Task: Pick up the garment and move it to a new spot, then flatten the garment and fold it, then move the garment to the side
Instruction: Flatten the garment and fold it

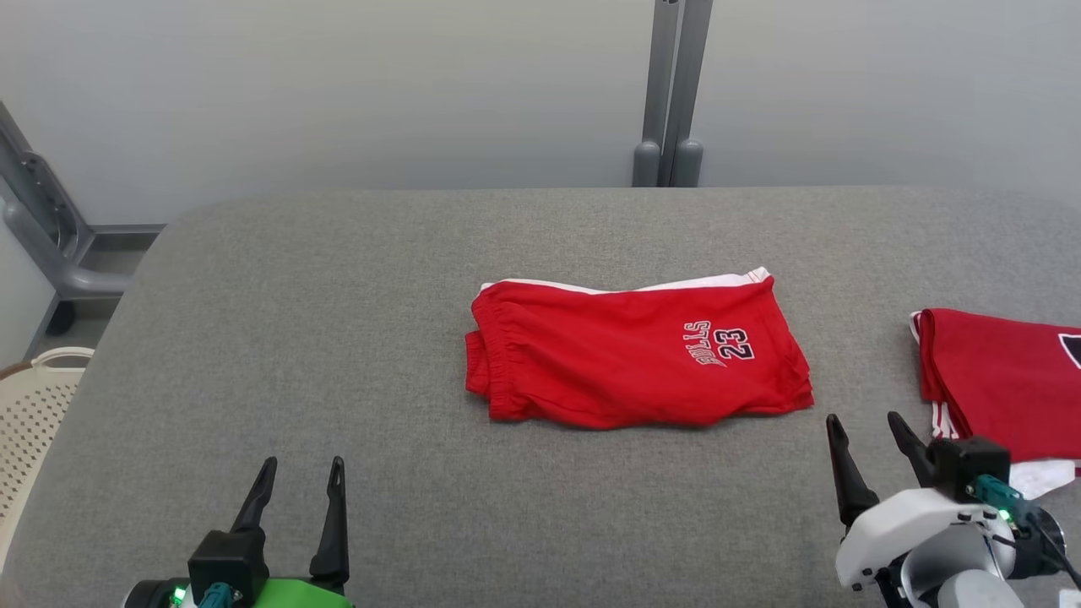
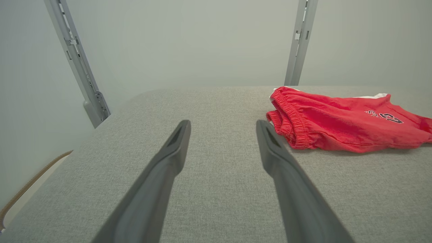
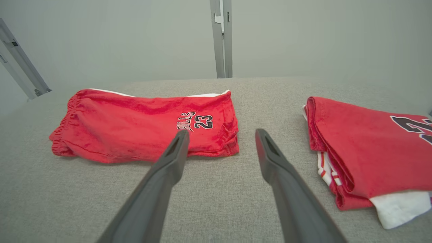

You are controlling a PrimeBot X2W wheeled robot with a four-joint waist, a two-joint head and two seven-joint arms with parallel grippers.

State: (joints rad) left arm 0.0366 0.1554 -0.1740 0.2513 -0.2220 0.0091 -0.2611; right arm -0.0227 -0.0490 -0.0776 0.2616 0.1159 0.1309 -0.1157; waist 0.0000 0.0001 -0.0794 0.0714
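Though lightly rumpled at hem, red shorts (image 1: 633,355) lie folded flat near middle of grey tabletop (image 1: 338,338). Elastic waistband toward robot's left, "23" print toward right, white strip along far edge. Second red garment (image 1: 1005,380), folded, white trim, at tabletop's right side, apart from shorts. Right pincer (image 1: 865,420) on near side, between the two garments, fingers spread, holding nothing. Left pincer (image 1: 304,464) at near left, well apart from shorts, fingers parted, empty. Pale perforated basket (image 1: 34,405) beyond tabletop's left edge. Grey post (image 1: 671,93) against wall behind.
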